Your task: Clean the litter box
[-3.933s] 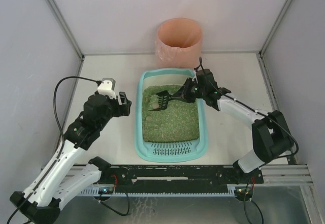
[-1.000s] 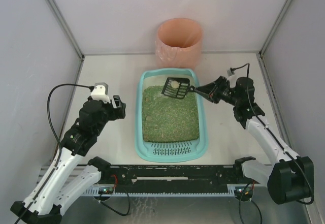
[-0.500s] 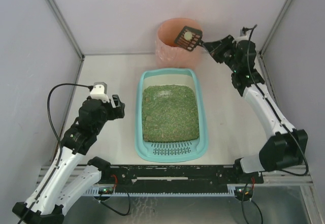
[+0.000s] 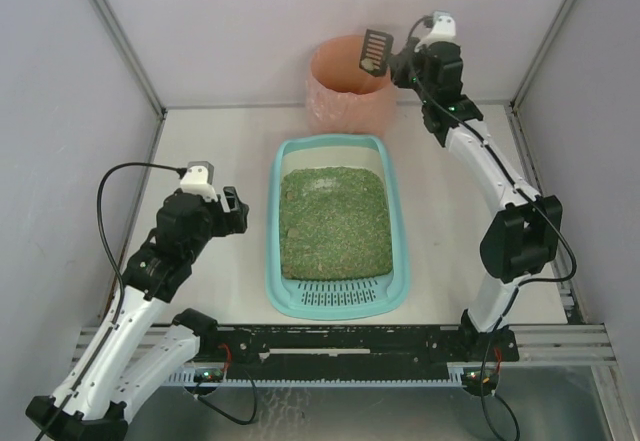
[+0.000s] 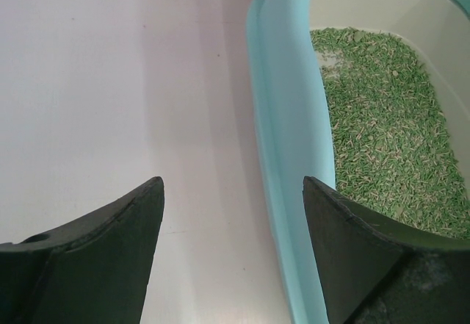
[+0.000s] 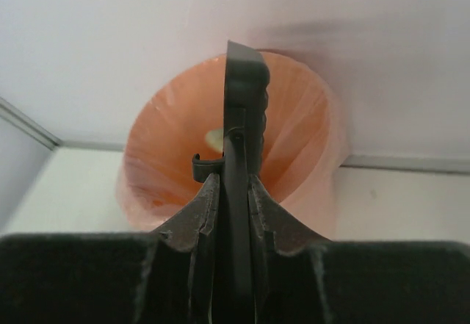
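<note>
Top external view: a large shallow rectangular teal plastic litter box with rounded corners lies in the middle of the pale table, its long sides running near to far, its slotted grate at the near end and green-brown granules covering the rest of its floor. Just beyond its far end, against the back wall, stands a round pink-orange bin. The right gripper is raised at the bin's right side, its claw pressed together on the handle of a small black slotted scoop, which hangs over the bin's mouth. From the right wrist, the scoop is turned on edge above the opening, and a small pale lump shows inside the bin. The left gripper sits left of the litter box, near its left rim but apart from it, claw spread wide with nothing between the fingers.
</note>
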Controlling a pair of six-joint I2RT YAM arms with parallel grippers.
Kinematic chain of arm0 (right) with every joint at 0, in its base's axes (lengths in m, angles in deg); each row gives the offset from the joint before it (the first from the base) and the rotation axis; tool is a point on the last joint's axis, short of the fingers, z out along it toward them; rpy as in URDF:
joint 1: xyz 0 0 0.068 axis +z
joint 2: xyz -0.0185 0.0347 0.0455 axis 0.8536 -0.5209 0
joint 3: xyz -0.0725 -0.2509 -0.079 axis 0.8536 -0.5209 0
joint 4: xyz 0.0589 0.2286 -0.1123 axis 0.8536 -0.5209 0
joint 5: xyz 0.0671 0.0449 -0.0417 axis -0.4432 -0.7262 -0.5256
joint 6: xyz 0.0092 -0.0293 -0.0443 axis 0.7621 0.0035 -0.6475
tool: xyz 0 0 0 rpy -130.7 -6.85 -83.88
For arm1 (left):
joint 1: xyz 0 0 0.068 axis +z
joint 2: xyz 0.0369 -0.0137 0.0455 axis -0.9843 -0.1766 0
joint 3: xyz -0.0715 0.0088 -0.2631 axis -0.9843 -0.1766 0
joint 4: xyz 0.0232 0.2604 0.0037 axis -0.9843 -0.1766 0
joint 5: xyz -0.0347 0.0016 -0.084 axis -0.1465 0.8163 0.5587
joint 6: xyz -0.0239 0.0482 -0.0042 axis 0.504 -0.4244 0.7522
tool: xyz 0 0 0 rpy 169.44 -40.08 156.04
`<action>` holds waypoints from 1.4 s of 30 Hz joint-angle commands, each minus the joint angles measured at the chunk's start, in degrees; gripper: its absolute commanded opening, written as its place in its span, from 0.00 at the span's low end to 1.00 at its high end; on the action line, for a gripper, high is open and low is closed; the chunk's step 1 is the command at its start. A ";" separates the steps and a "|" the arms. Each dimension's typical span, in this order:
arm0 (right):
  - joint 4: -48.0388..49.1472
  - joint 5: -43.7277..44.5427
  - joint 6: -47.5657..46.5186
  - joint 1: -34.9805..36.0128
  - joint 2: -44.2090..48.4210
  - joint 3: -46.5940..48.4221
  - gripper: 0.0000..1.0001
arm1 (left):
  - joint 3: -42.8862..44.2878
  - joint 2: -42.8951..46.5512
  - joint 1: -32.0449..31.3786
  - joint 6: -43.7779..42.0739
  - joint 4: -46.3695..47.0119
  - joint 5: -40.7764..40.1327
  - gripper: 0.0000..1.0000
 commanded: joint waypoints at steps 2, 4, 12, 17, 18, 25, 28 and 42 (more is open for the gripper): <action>7.26 5.02 -25.15 3.77 0.63 1.14 0.00 | 0.20 -0.54 0.95 0.17 1.43 1.94 0.80; 8.41 5.95 -29.25 4.50 0.74 0.57 0.00 | 0.21 -0.74 0.99 0.18 1.41 2.18 0.80; 16.04 6.96 -42.84 8.13 6.14 -5.79 0.00 | 0.22 -1.20 1.34 0.12 1.69 2.94 0.80; 18.01 5.51 -40.05 11.17 15.41 -13.59 0.00 | 0.14 -1.04 1.68 0.37 2.00 3.42 0.81; 17.70 5.26 -37.97 11.67 17.65 -15.12 0.00 | 0.12 -0.90 1.69 0.49 2.08 3.39 0.82; 7.01 -0.53 -13.54 13.44 32.09 -23.43 0.00 | 2.93 1.99 1.70 3.18 3.13 1.54 0.98; -4.04 -3.27 -3.47 14.28 36.09 -24.18 0.00 | 8.33 2.69 1.66 5.25 1.43 -0.65 1.00; -39.10 -0.60 10.95 24.83 33.53 -27.83 0.00 | 37.93 -2.41 1.61 18.40 -10.12 -7.30 1.00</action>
